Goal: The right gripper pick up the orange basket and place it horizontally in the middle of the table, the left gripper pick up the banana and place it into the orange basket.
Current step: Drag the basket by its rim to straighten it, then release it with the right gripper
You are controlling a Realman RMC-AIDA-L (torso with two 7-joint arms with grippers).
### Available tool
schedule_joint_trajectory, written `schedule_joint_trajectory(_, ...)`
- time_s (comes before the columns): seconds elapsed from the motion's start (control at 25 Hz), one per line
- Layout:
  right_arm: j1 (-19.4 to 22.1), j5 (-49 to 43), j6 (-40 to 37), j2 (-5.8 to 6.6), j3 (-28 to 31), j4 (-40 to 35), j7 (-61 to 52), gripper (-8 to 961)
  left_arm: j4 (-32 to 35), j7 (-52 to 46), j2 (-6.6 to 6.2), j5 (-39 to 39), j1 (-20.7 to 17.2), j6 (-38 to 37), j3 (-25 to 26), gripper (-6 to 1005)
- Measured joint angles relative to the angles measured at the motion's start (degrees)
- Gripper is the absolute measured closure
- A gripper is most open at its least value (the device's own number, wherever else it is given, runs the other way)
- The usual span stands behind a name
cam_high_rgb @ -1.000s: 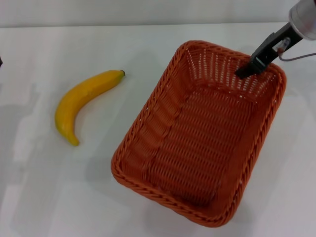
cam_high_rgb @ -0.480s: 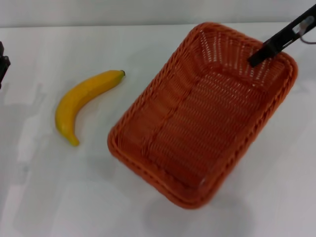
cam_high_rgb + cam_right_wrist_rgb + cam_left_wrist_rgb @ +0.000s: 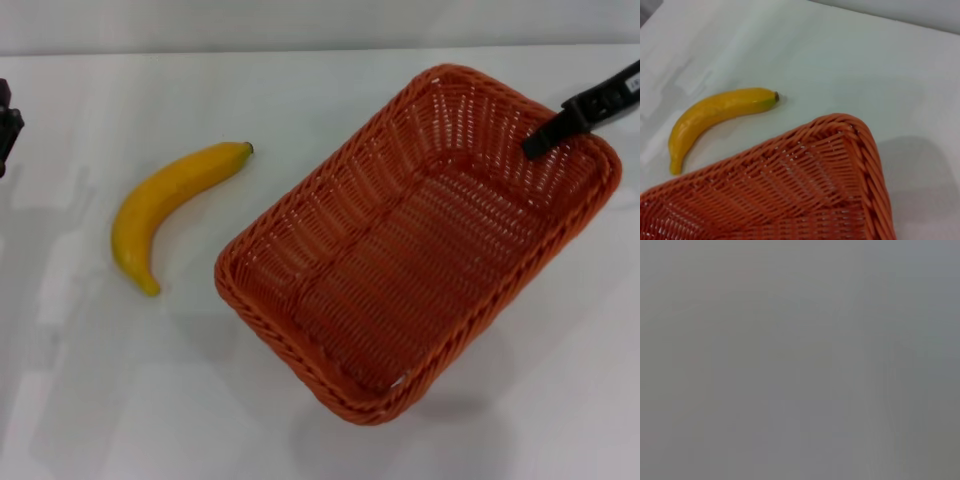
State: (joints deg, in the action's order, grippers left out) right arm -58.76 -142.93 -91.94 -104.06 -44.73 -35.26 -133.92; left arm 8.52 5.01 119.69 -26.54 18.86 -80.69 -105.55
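Note:
The orange basket [image 3: 420, 240] hangs tilted a little above the white table [image 3: 150, 400], casting a shadow beneath its near corner. My right gripper [image 3: 548, 138] is shut on the basket's far right rim, with one black finger [image 3: 585, 105] showing inside the wall. In the right wrist view the basket's woven wall [image 3: 790, 195] fills the lower part. The yellow banana [image 3: 165, 205] lies on the table to the basket's left, and also appears as the banana [image 3: 715, 115] in the right wrist view. Only a black bit of my left gripper [image 3: 6, 125] shows at the left edge.
The left wrist view shows only plain grey. A pale wall [image 3: 300, 20] runs along the table's far edge. Bare white tabletop lies in front of the banana and the basket.
The right gripper has moved right and up with the basket, which has lifted and turned its long side more across the table. The left gripper has come slightly further into view at the left edge.

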Motion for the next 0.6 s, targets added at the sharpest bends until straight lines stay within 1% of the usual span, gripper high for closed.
schedule_joint_trajectory(0.08,0.97,1.38,0.14,0.67,0.92,1.60,0.06,796,0.00,0.00,-0.04,0.00,0.09,0.00,-0.02,105)
schedule_joint_trajectory(0.2,2.27,3.27,0.12,0.97,1.96,2.28,0.11,795,0.01,0.00,-0.08,0.00,0.13,0.00,-0.02,106)
schedule_joint_trajectory(0.44,6.32,8.47,1.59,1.16,2.44,2.48,0.20,792,-0.38,0.00,-0.17,0.00,0.62,0.00,-0.01,106)
schedule_joint_trajectory(0.6,8.72,10.20,3.00,0.77,3.12,2.51,0.23,790,-0.24,-0.05,-0.21,-0.35,0.74,0.00,0.08,106)
